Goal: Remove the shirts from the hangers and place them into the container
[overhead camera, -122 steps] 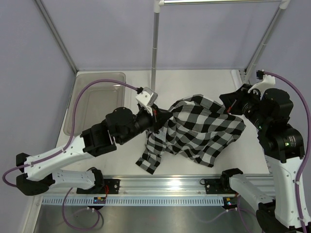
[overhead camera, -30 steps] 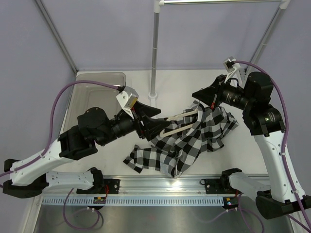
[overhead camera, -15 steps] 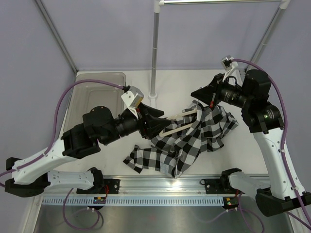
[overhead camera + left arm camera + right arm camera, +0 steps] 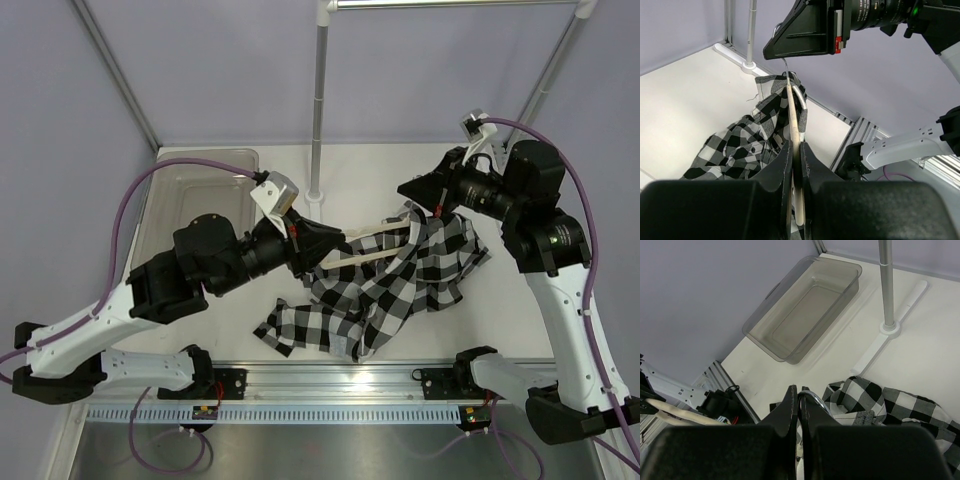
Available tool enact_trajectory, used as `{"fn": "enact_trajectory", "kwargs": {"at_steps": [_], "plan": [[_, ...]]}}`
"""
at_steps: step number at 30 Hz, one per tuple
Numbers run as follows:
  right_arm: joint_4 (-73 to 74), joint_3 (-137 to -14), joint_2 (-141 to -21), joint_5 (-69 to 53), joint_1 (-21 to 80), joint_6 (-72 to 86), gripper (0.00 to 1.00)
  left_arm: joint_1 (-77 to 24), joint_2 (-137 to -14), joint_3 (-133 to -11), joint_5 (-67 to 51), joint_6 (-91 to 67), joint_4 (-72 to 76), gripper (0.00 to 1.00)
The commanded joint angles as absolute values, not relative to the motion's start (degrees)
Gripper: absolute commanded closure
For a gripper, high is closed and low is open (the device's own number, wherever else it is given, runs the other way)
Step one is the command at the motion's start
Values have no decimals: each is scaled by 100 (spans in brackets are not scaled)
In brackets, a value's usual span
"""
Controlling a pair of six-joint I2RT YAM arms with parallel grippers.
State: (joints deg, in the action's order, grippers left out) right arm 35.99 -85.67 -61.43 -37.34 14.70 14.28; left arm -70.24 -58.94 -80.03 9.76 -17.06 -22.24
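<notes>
Closed since a second ago, the left gripper [image 4: 796,146] pinches the hanger [image 4: 794,107] arm. The shirt [image 4: 400,290], trailing on the table [image 4: 380,165] well apart from the container [image 4: 200,200], may snag on it, wrenching the wire hook [image 4: 785,67] from the right gripper [image 4: 404,190], whose fingers pinch it.

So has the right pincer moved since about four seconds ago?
Yes. The right pincer has shifted left, toward the upright pole, and now grips the hanger by its hook.
</notes>
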Motion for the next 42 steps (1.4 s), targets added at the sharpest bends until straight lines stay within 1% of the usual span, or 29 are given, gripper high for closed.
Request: {"fn": "enact_trajectory", "kwargs": {"at_steps": [1,6,7,8,9,11,12,15,18,20,21,23,24,25,26,27,28,29,30,31,32,34,35,36,38,39,42], "plan": [[3463,-9052,-6144,-3990,1556,1415,100,-7058,-6064,-8288,914,-1696,-2241,100],[3524,-9220,-6109,-4262,1565,1362,100,-7058,-6179,-8358,1019,-1688,-2355,100],[3507,-9228,-6091,-4306,1564,1362,96,-7049,-6187,-8350,1046,-1688,-2364,100],[3446,-9202,-6047,-4289,1564,1371,83,-7058,-6179,-8297,1168,-1670,-2347,100],[3411,-9150,-5942,-4254,1564,1441,47,-7066,-6161,-8210,1247,-1600,-2260,100],[3288,-8939,-5810,-4035,1573,1511,19,-7093,-6013,-7947,1606,-1521,-1970,100],[3278,-8782,-5653,-3930,1565,1573,1,-7084,-5960,-7893,1721,-1381,-1882,100],[3278,-8500,-5380,-3657,1564,1661,1,-7093,-5792,-7682,2100,-1109,-1460,100],[3445,-8350,-5081,-3525,1564,1731,1,-7093,-5862,-7804,2302,-897,-1248,100],[3612,-8297,-4714,-2965,1564,1784,1,-7084,-5950,-7918,2242,-792,-1187,100],[3691,-8279,-4598,-2414,1564,1836,1,-7093,-6029,-8084,2224,-721,-1204,100],[4120,-8340,-4457,-1962,1564,1819,1,-7102,-6160,-8470,2057,-747,-1492,100],[4253,-8384,-4465,-1734,1564,1776,1,-7102,-6500,-8803,1961,-843,-2269,100],[4437,-8367,-4465,-1697,1564,1749,1,-7102,-6774,-9868,2238,-931,-2868,100],[4482,-8324,-4474,-1661,1564,1775,0,-7110,-7072,-10479,2407,-1341,-3474,100],[4474,-8193,-4456,-1635,1573,1810,1,-7076,-7423,-11164,2495,-1519,-4934,100],[4413,-8131,-4439,-1574,1565,1837,1,-7093,-8192,-11945,2792,-1738,-5644,100],[4369,-8052,-4369,-1556,1564,1898,1,-7232,-8400,-12928,2908,-1940,-6025,100],[4307,-7938,-4316,-1547,1564,1942,1,-7329,-8455,-12972,2961,-1942,-6064,100],[4237,-7884,-4281,-1547,1573,1977,1,-7434,-8385,-12799,3162,-1881,-5803,100],[4115,-7849,-4202,-1582,1556,2021,1,-7627,-7985,-12083,3260,-1785,-5479,100],[4043,-7779,-4157,-1704,1564,2074,1,-7690,-7561,-11420,3305,-1618,-4670,100],[4052,-7778,-4140,-1714,1564,2083,1,-7804,-7097,-11069,3322,-1478,-4328,100],[4060,-7761,-4122,-1714,1564,2074,1,-7839,-6893,-10422,3305,-1233,-3646,100],[4130,-7761,-4070,-1644,1565,2031,1,-7857,-6506,-9864,3278,-1021,-3018,100],[4140,-7726,-4052,-1617,1573,2030,1,-7866,-6208,-9374,3278,-750,-2397,100],[4131,-7612,-3964,-1591,1564,2030,1,-7866,-5881,-8922,3401,-353,-1655,100]]}}
